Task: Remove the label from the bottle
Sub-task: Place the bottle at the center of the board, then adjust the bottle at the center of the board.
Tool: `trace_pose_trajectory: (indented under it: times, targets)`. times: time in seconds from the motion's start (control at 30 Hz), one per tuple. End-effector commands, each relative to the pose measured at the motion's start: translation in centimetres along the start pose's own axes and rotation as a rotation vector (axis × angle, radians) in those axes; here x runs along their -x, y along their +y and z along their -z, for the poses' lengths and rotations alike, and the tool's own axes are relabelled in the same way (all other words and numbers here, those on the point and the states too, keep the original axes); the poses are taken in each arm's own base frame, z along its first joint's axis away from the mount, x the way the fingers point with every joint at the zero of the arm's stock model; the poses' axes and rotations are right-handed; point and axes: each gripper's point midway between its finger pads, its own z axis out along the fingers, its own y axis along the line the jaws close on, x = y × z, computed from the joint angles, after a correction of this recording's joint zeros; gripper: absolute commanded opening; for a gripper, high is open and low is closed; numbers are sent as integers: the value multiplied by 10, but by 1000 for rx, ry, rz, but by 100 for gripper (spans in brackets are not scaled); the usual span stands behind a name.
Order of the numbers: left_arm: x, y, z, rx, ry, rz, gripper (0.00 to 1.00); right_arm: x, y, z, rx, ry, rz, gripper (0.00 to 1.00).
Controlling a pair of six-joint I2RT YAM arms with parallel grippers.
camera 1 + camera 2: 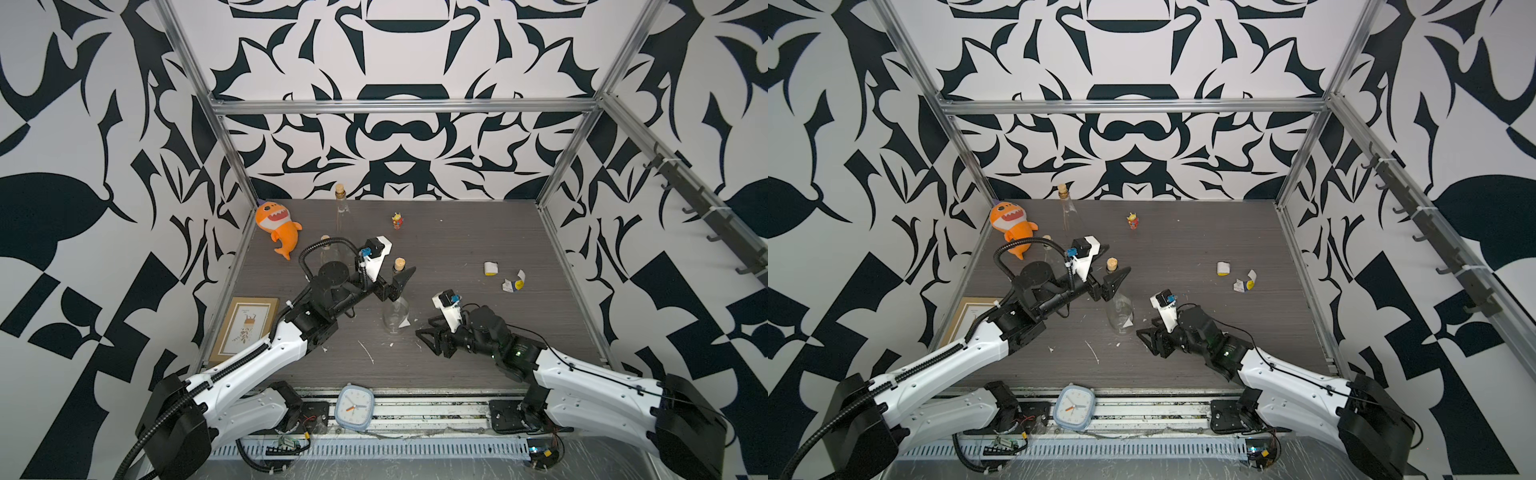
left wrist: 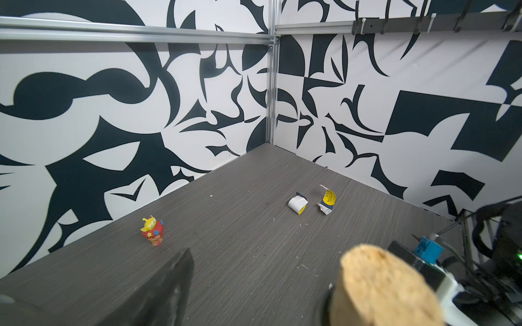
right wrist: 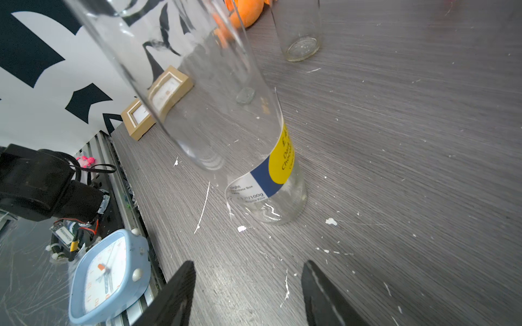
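Note:
A clear glass bottle (image 1: 395, 312) with a cork (image 1: 400, 264) stands upright mid-table. Its blue, yellow and white label (image 3: 271, 166) wraps the lower body, showing best in the right wrist view. My left gripper (image 1: 401, 279) is up at the bottle's neck, open, its jaws wide apart. In the left wrist view one finger (image 2: 172, 282) shows, with the cork (image 2: 387, 285) close on the opposite side. My right gripper (image 1: 427, 329) sits low, just right of the bottle's base. It is open with nothing between its fingers (image 3: 180, 293), a short gap away from the glass.
Two more clear bottles (image 1: 341, 208) (image 1: 329, 249) stand behind the left arm. Two torn label pieces (image 1: 491, 268) (image 1: 514, 282) lie to the right. An orange shark plush (image 1: 277, 226), a small figurine (image 1: 397, 221), a picture frame (image 1: 245, 326) and a blue clock (image 1: 354, 406) surround the space.

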Motion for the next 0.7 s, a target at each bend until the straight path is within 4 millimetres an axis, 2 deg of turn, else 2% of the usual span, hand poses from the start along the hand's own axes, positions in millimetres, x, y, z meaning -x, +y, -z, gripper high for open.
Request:
trace_pose_trajectory:
  times: [0.0,0.07,0.2,0.3,0.5,0.67]
  targets:
    - [8,0,2,7,-2,12,86,35,12,-5,44,-110,-52,61]
    - [6,-2,2,-7,-2,16,82,37,13,-10,63,-124,-79,60]
    - [7,-5,2,-25,-9,19,82,38,15,-20,80,-119,-99,58]
    - [5,-9,0,-45,-3,16,77,39,18,-26,93,-116,-108,56]
    - [4,-12,1,-63,-4,16,54,38,20,-31,97,-109,-110,54]
    - [4,-15,2,-80,-9,13,45,38,25,-33,104,-107,-107,53]
